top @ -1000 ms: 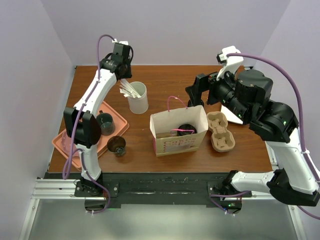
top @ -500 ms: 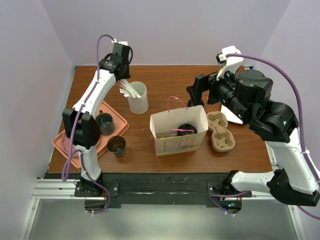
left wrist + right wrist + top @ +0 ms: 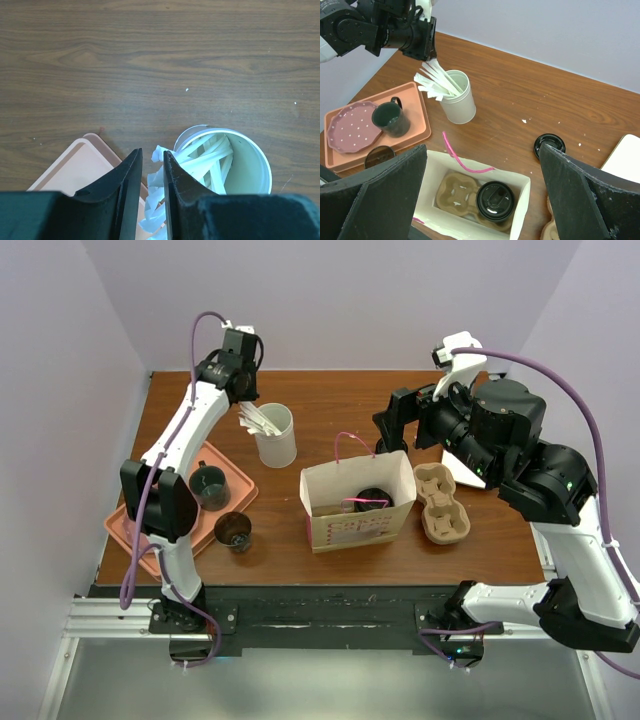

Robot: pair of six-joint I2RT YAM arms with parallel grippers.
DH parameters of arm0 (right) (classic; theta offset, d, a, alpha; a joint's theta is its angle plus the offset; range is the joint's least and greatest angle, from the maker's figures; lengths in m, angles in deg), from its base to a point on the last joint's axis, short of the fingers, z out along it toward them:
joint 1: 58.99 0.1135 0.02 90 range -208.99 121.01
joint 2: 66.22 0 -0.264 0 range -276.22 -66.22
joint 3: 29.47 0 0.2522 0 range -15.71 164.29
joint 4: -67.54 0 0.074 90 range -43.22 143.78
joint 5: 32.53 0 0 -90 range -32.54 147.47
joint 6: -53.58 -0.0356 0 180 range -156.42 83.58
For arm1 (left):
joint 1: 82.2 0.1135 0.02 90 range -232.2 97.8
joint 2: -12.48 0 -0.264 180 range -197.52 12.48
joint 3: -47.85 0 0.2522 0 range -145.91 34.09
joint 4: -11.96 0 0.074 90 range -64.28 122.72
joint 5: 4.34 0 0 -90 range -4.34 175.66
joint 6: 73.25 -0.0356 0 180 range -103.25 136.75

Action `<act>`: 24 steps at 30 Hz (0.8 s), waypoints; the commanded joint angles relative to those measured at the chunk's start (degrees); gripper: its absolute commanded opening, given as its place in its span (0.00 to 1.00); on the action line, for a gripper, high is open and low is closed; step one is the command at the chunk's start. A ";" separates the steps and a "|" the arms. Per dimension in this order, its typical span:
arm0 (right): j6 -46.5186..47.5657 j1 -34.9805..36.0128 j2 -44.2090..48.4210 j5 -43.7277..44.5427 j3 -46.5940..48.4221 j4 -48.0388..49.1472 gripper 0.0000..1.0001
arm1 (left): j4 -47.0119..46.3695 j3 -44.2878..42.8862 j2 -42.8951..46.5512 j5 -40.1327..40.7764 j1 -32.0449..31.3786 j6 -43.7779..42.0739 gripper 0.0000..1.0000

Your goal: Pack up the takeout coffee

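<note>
A: Top view. Where is the takeout coffee (image 3: pixel 374 498)?
B: Upright, lid on, inside the open paper bag (image 3: pixel 355 528) at the middle of the counter (image 3: pixel 330 400). A tan carrier (image 3: pixel 442 502) lies just right of the bag.
A: Arms?
B: The left gripper (image 3: pixel 243 398) hangs over the white cup (image 3: pixel 277 440) of stirrers (image 3: pixel 255 420), far left. The right gripper (image 3: pixel 388 430) is raised beyond the bag's far right corner, touching nothing.
A: Left wrist view.
B: Its fingers (image 3: pixel 131 172) stand narrow, with a slim gap between them. White stirrer ends show in that gap; whether they are pinched or merely beneath cannot be told. A corner of the pink tray (image 3: pixel 75 170) shows at lower left.
A: Right wrist view.
B: Fingers (image 3: pixel 375 200) are spread wide, nothing between them. Below, the coffee sits in a pulp insert (image 3: pixel 455 192) on the bag's floor, in the pocket on the view's right. A loose black lid (image 3: pixel 549 145) lies on the counter beyond the bag. The tray carries a dark mug (image 3: pixel 389 119) and a dotted plate (image 3: pixel 352 132).
</note>
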State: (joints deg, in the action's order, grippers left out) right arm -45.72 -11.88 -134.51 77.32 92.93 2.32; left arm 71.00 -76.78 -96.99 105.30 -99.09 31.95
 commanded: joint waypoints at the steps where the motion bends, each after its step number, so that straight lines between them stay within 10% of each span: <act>1: 0.78 -0.27 0.70 0.27 0.78 1.63 0.98 | -1.15 1.26 3.30 -0.74 0.27 -1.40 0.30; 12: 0.16 -0.27 1.05 -0.08 0.61 1.80 0.98 | -1.42 1.80 4.00 -2.24 0.27 -2.02 0.29; 24: 0.07 -0.27 0.88 -0.26 0.70 1.89 0.98 | -0.98 -0.22 4.00 -3.29 0.19 -1.67 0.00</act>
State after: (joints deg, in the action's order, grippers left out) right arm -45.77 -11.88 -134.45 77.30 92.91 2.34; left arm 71.02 -75.03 -96.03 102.42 -99.09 30.59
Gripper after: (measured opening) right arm 0.983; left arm 0.028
